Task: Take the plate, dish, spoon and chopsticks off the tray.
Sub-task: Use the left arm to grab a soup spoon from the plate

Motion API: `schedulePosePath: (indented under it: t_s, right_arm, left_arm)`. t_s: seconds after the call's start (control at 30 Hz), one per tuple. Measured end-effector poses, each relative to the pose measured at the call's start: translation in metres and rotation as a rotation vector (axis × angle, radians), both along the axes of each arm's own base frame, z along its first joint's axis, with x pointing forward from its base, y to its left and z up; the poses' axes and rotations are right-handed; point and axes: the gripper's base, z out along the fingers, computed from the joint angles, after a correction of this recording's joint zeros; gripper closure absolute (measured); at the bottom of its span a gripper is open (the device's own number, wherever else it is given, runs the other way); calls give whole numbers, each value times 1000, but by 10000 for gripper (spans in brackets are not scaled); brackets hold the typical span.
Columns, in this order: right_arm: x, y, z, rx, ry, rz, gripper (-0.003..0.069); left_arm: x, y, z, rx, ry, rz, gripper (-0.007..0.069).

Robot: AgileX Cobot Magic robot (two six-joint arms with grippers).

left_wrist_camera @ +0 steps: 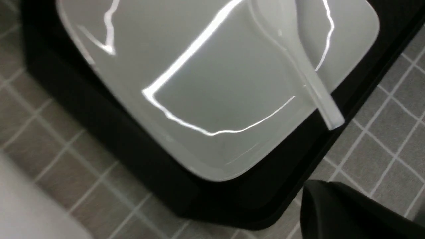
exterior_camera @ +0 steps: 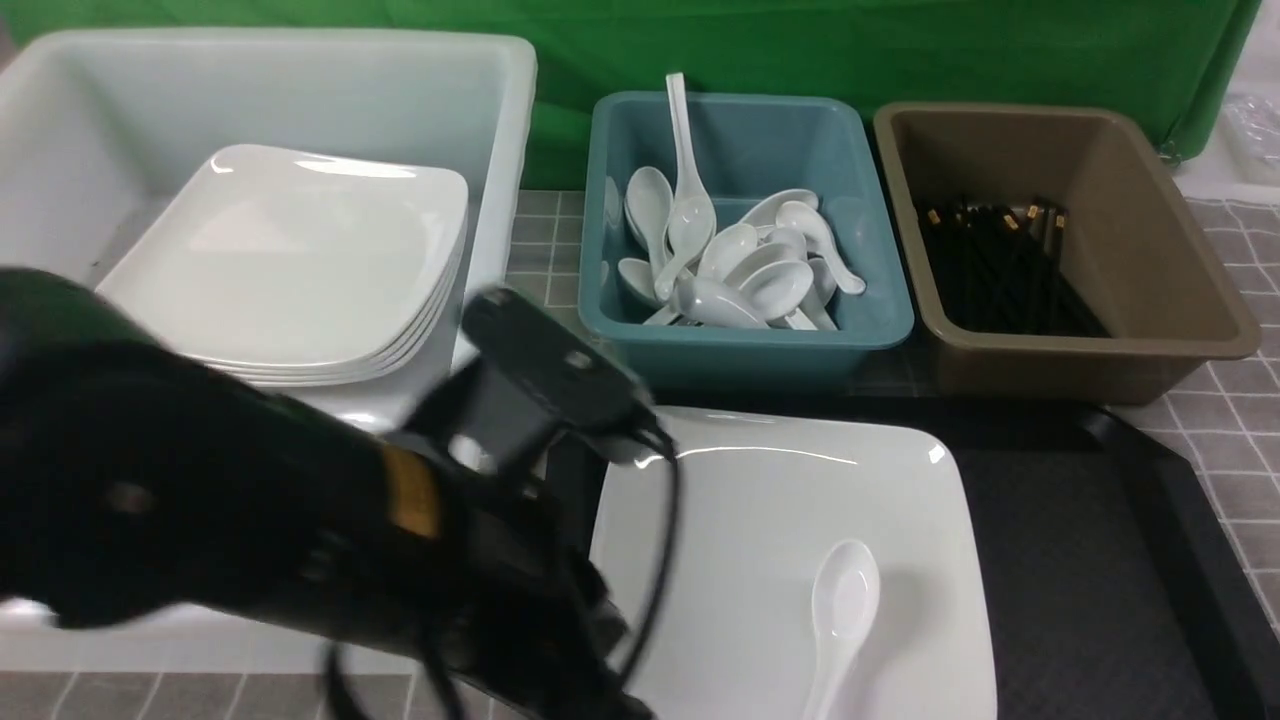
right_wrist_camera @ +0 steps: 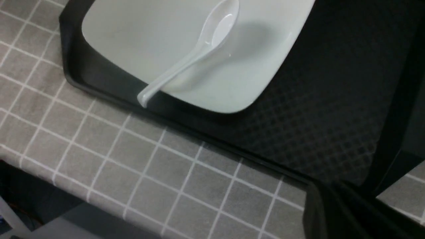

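You had the plate (exterior_camera: 780, 540) lying on the left part of the tray (exterior_camera: 1080, 560), with the spoon (exterior_camera: 843, 605) resting in it, hollow side up, its handle poking over the plate's near rim. Neither was cleared. No dish and no chopsticks showed on the tray's bare surface, so I judged those two parts done, though your left arm (exterior_camera: 250, 520) hid the tray's near left corner. The white tub (exterior_camera: 300, 90) held stacked plates, the teal tub (exterior_camera: 760, 355) spoons, the brown tub (exterior_camera: 1050, 375) black chopsticks. Your left gripper (left_wrist_camera: 352, 212) had its fingers pressed together, on nothing I could see, well above the plate's left edge. Your right gripper (right_wrist_camera: 338, 215) showed only as a dark edge, and whether its fingers were spread I could not tell. Roughly half was left: the spoon, then the plate
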Motion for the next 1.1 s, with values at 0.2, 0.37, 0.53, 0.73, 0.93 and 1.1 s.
schedulePosePath:
  t_s: [0.2,0.37,0.53,0.73,0.93,1.1]
  right_arm:
    - [-9,-12,-6,53,-13,2,587]
    - [-10,-13,-7,40,-22,28,582]
    - [-10,-13,-7,29,-30,45,572]
    - [-11,-13,-7,14,-39,68,568]
    - [-11,-13,-7,6,-43,82,560]
    - [-11,-13,-7,4,-45,86,552]
  left_arm:
    - [-8,-64,-46,141,113,-15,609]
    - [7,-110,-63,173,167,23,484]
    - [24,-135,-72,180,153,50,286]
    - [34,-140,-89,250,108,59,178]
    - [37,-144,-101,272,105,62,228]
    - [37,-147,-101,253,99,60,377]
